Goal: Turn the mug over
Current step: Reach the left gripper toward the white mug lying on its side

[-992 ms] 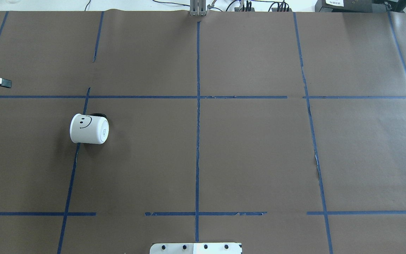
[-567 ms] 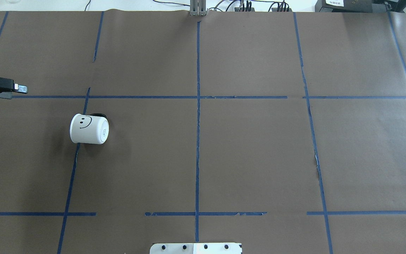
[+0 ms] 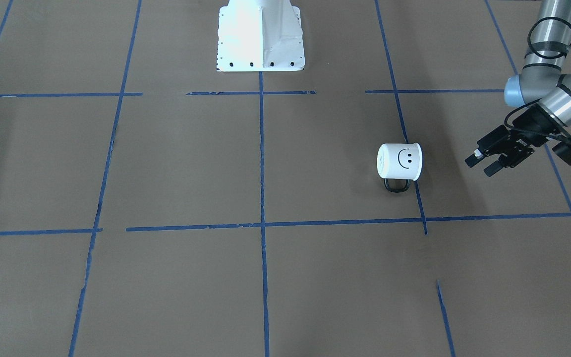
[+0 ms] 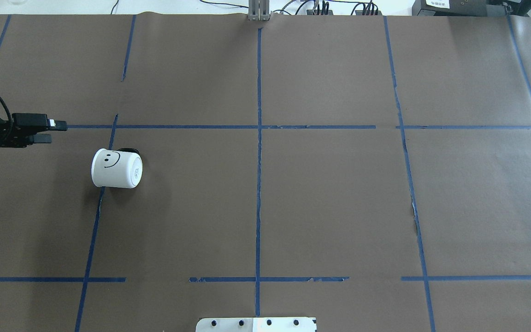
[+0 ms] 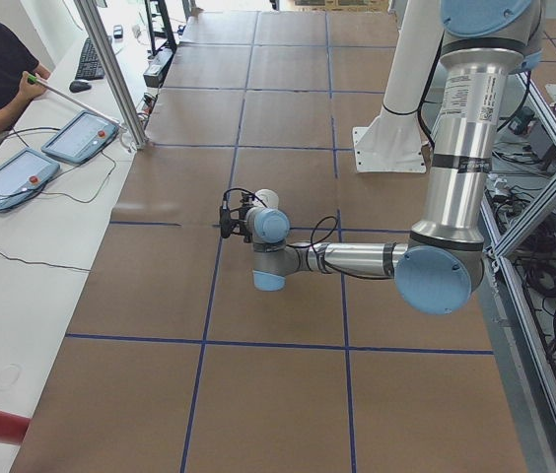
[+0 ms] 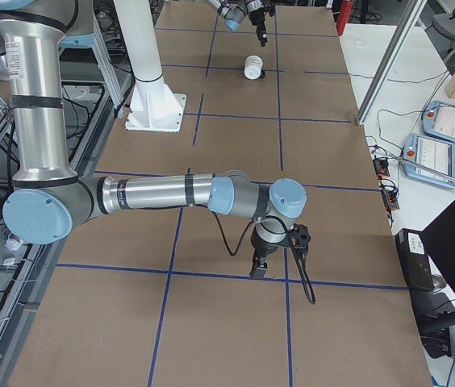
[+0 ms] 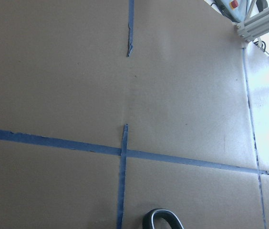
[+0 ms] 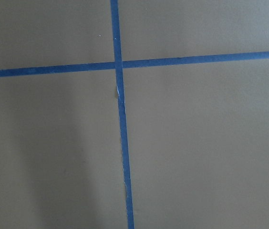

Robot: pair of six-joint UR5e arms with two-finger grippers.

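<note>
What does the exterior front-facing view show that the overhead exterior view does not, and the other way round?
Only front-facing: the whole black handle of the mug, and the left arm's silver links. Only overhead: a faint mark on the mug's flat end, and cables beyond the far edge of the table. Both: the mug on its side, smiley upward, and the left gripper, open, apart from it.

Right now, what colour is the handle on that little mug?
Black. The handle is a dark loop on the white mug, clearest in the front-facing view.
</note>
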